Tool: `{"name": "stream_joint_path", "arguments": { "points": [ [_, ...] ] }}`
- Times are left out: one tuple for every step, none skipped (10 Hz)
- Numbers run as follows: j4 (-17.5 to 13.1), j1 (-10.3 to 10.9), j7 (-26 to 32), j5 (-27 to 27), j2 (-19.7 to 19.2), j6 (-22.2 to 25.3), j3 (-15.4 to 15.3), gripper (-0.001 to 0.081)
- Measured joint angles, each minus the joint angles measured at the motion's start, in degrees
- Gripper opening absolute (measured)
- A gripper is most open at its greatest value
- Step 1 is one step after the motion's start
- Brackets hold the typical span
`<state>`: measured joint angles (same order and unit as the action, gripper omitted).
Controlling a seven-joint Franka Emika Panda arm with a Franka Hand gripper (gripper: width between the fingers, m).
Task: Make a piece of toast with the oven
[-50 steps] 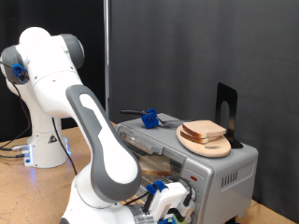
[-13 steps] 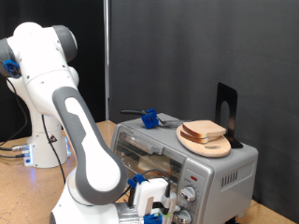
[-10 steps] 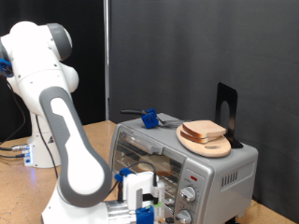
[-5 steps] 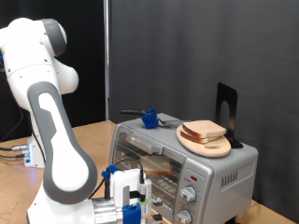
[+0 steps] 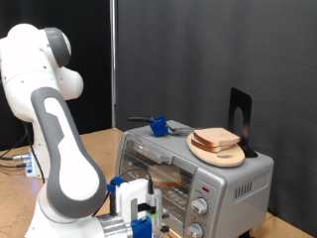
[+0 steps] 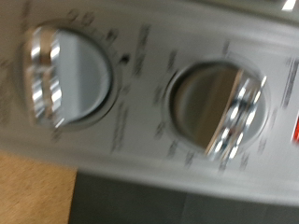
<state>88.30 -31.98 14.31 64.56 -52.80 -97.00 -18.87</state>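
The silver-grey oven [image 5: 236,180] stands at the exterior view's lower right, its glass door [image 5: 158,171] upright, with a tan shape dimly showing behind the glass. Two slices of toast [image 5: 216,137] lie stacked on a round wooden plate [image 5: 226,156] on the oven's roof. My gripper [image 5: 142,213], with its blue parts, is low in front of the door's lower left, away from the toast. The wrist view is a blurred close-up of the oven's two round knobs [image 6: 67,75] [image 6: 217,107], with no fingers in it.
A blue-handled tool [image 5: 157,124] lies on the oven's roof at the back left. A black stand [image 5: 241,117] rises behind the plate. The white arm [image 5: 54,139] fills the exterior view's left, on a wooden table [image 5: 94,149].
My hand has slid towards the exterior view's left along the oven's front, from before the knobs to before the door. The toast and plate have not moved.
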Motion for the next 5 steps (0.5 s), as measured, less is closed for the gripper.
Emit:
{"name": "stream_joint_path", "arguments": {
  "points": [
    [-3.69,0.46,-2.6,-0.67,-2.18,0.23,0.31,0.0092],
    [-7.35,0.91,-4.09,-1.0,-4.51,0.32,0.4,0.0092],
    [-10.82,1.36,-4.76,-1.13,-6.83,0.43,0.4,0.0078],
    [-13.86,1.79,-4.91,-1.15,-8.88,0.5,0.38,0.0066],
    [-16.26,2.24,-5.27,-1.15,-10.56,0.49,0.35,0.0066]
  ]
}}
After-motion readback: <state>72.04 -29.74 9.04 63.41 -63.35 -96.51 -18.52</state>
